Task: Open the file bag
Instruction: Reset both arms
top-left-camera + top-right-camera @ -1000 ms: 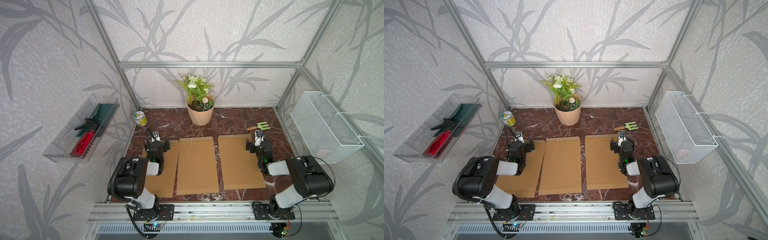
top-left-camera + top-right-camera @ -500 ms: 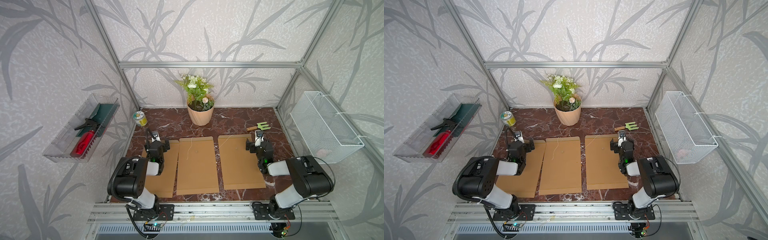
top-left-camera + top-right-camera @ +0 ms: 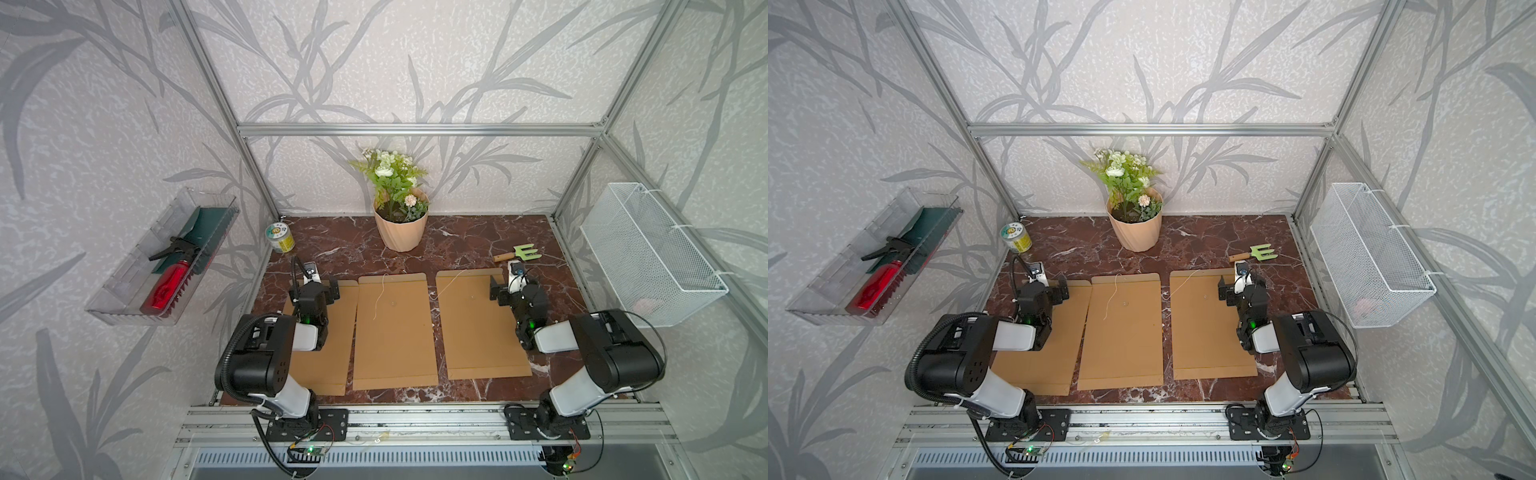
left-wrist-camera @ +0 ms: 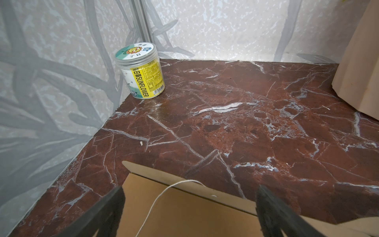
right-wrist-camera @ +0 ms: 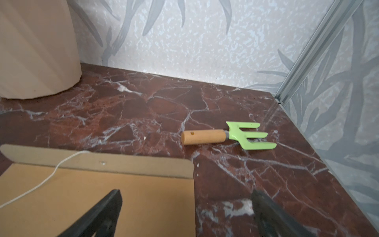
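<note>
Three brown paper file bags lie flat side by side on the marble table: a left one (image 3: 322, 365), a middle one (image 3: 392, 332) and a right one (image 3: 478, 324). Their far flaps lie unfolded and thin white strings trail loose. My left gripper (image 3: 316, 287) hovers open over the left bag's far end; in the left wrist view that bag (image 4: 184, 211) and its string (image 4: 155, 202) sit between the spread fingers. My right gripper (image 3: 513, 289) is open at the right bag's far right corner; the bag's edge (image 5: 123, 190) runs between its fingers. Neither holds anything.
A potted plant (image 3: 401, 230) stands at the back centre. A labelled jar (image 3: 280, 239) is in the back left corner and a green hand fork (image 3: 519, 252) at the back right. A clear tray (image 3: 166, 257) and a wire basket (image 3: 648, 253) hang on the side walls.
</note>
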`<state>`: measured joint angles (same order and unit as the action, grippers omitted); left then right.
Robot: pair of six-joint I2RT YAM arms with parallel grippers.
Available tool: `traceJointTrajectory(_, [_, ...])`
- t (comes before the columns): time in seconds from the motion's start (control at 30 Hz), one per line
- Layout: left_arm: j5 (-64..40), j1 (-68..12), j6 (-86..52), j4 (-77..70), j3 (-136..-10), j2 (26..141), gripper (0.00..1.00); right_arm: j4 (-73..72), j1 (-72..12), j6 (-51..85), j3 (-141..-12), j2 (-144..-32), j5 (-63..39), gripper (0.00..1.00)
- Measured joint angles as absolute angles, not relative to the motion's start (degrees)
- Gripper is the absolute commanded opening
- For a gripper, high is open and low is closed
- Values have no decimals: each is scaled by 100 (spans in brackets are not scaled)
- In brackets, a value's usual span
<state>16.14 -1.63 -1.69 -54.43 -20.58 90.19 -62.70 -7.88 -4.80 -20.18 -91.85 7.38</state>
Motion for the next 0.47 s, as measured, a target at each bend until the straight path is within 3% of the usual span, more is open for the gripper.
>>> traceJointTrajectory(0.47, [1621,-163,-169,-5443,-2058,9019,99,-5701,-790,-473,-2053,-9179,784,99])
